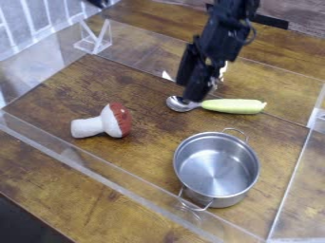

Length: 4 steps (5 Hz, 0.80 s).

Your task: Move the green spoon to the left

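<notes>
The green spoon [226,105] lies flat on the wooden table, right of centre. Its silver bowl [181,102] points left and its yellow-green handle [238,106] points right. My gripper [192,88] hangs from the dark arm that comes in from the top. It points steeply down just above the spoon's bowl. Its fingers look spread, with nothing between them. The spoon is free of them and rests on the wood.
A red-capped white toy mushroom [102,122] lies at the left. A round steel pot [216,168] stands in front of the spoon. Clear acrylic walls [89,161] fence the table, and a clear stand [91,40] is at the back left.
</notes>
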Available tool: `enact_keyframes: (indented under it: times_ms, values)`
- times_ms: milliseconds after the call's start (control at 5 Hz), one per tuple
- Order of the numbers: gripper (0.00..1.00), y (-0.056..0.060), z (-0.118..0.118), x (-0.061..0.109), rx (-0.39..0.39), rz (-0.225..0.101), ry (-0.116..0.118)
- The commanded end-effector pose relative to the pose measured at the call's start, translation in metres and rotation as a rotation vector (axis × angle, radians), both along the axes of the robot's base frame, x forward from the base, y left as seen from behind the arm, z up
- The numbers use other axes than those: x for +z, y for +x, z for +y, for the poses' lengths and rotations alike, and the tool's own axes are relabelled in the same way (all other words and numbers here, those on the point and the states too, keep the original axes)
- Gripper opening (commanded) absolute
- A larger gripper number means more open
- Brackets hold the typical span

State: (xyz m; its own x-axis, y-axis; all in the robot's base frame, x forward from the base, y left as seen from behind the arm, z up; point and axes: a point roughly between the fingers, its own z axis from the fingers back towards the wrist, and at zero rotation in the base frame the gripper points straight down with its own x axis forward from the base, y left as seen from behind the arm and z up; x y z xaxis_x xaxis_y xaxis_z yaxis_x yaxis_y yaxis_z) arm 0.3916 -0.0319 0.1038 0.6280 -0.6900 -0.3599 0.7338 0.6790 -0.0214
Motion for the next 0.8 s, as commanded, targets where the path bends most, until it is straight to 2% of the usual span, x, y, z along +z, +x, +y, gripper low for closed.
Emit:
enact_keyframes:
  times_ms: [0,200,600]
  values:
    - [0.00,-0.010,0.023,0.063,0.065,-0.127,0.025]
    - [1.00,-0.006,0.027,0.044,0.067,-0.135,0.017]
    - [1.00,0.011,0.029,0.004,0.016,-0.152,-0.004]
